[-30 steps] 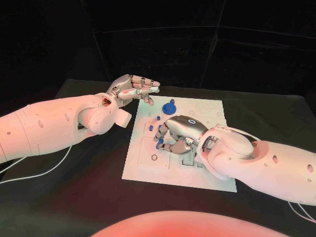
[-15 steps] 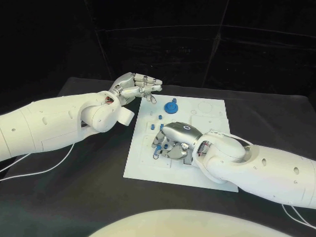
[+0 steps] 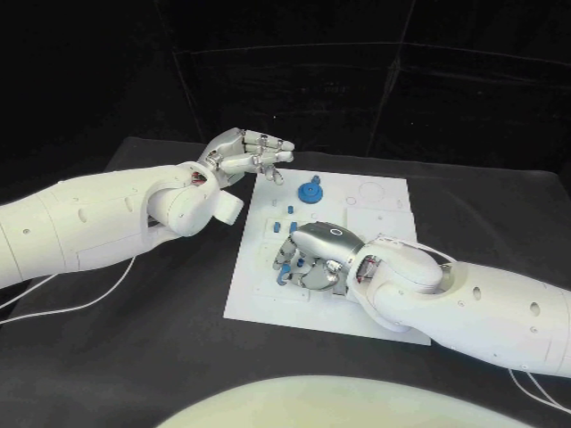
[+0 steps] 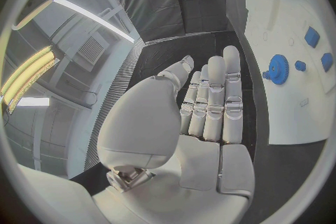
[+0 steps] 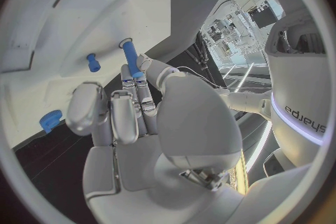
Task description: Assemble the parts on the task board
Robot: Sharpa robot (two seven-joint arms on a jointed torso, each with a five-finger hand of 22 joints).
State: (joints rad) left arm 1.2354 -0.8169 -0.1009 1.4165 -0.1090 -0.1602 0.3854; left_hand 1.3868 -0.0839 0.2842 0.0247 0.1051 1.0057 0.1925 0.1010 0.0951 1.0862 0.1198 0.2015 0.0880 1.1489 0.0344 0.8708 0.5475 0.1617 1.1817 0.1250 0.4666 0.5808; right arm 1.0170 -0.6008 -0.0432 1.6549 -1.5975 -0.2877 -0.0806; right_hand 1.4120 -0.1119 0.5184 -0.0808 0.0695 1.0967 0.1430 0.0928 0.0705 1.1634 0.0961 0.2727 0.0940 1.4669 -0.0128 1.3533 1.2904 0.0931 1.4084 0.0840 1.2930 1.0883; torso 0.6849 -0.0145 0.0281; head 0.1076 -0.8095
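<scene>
Table: you have the black table [image 3: 131,357] under everything, its dark surface running out past all sides of the work area.
Cable: you can see a thin white cable [image 3: 54,308] lying in a loose curve on the table's left part.
Backdrop: black cloth [image 3: 363,80] hangs behind the table's far edge.

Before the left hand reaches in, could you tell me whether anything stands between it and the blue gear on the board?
Nothing visible does: the left hand hovers open beside the blue gear, with bare task board between them.
</scene>
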